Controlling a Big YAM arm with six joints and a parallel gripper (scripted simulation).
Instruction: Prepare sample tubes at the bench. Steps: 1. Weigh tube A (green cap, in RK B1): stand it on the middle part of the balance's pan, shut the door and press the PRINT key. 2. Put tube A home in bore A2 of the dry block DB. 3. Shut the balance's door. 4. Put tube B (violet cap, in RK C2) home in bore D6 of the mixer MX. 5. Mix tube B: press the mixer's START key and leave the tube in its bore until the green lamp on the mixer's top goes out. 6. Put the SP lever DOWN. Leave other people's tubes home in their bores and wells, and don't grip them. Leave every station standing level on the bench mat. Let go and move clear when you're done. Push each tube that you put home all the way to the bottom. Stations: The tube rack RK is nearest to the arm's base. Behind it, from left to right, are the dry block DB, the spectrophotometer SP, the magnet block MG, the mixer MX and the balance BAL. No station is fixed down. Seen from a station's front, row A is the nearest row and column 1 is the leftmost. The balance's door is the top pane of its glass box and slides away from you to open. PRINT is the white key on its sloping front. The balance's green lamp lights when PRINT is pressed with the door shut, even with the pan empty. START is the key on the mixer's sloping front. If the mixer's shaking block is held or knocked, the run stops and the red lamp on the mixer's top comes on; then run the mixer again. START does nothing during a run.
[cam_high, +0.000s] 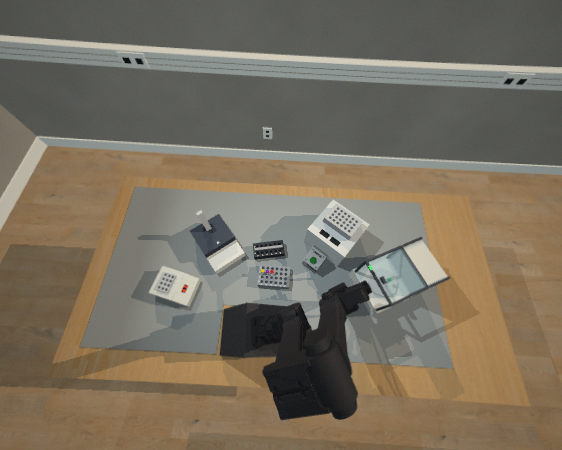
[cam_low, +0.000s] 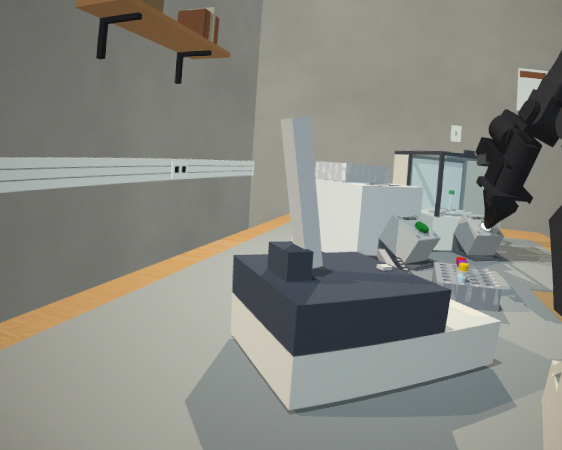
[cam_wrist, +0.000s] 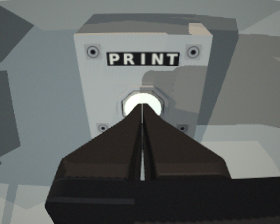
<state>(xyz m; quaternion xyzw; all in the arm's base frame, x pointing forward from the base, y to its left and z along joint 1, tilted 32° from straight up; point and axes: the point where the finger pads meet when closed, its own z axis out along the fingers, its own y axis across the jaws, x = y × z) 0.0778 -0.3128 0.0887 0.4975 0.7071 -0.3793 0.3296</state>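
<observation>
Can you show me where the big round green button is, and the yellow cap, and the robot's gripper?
Green button (cam_high: 313, 260) (cam_low: 422, 227): top and exterior views, on its round face.
Yellow cap (cam_high: 262, 271) (cam_low: 464, 267): top and exterior views, on the cap.
Gripper (cam_low: 486, 226) (cam_wrist: 142, 111): exterior and wrist views, between its fingertips.
</observation>
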